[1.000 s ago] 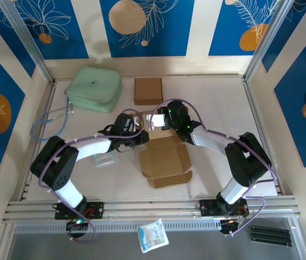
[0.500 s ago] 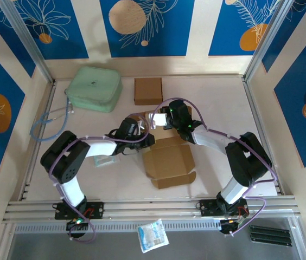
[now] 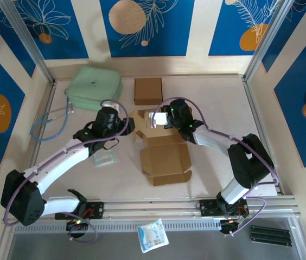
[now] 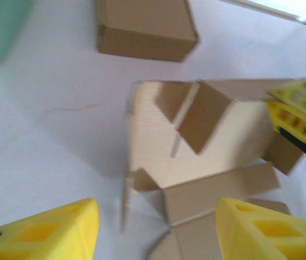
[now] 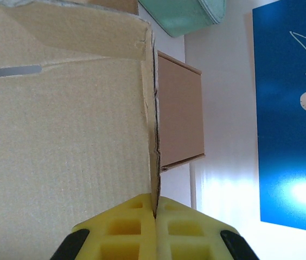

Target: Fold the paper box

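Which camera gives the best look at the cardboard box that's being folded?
Top external: the whole cardboard box lies in frame, flat lid panel near, raised walls far. Left wrist shows the box's far end with flaps up, blurred. Right wrist shows one wall close up, its edge pinched in the right pincer.

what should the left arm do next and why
Probably ease the left gripper in toward the box and press its loose flap inward. The right gripper is shut on the box's edge, steadying it. The left jaws stand open and apart from the box, and its flaps are not yet folded.
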